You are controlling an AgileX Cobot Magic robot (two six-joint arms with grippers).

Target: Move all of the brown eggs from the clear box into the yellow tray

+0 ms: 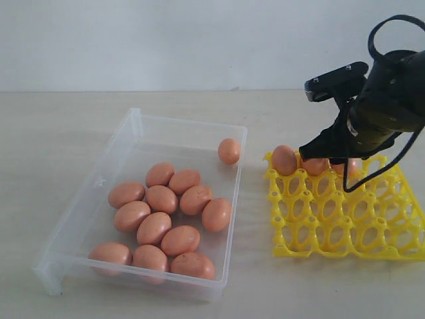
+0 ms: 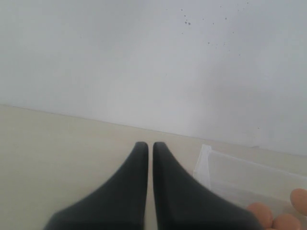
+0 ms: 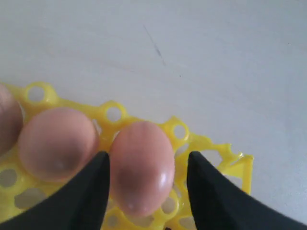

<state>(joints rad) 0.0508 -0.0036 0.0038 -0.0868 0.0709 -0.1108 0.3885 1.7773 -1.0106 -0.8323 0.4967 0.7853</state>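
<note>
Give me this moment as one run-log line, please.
right tool open astride egg seated in yellow tray | left tool shut, empty | brown eggs left in clear box

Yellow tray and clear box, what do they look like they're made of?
Yellow tray: looks like moulded plastic, slightly glossy and evenly bright yellow, formed into a thin open lattice of rings. Clear box: most likely rigid transparent plastic, colourless and smooth. You can see straight through its walls, and the thin rims and corners catch whitish highlights.
</note>
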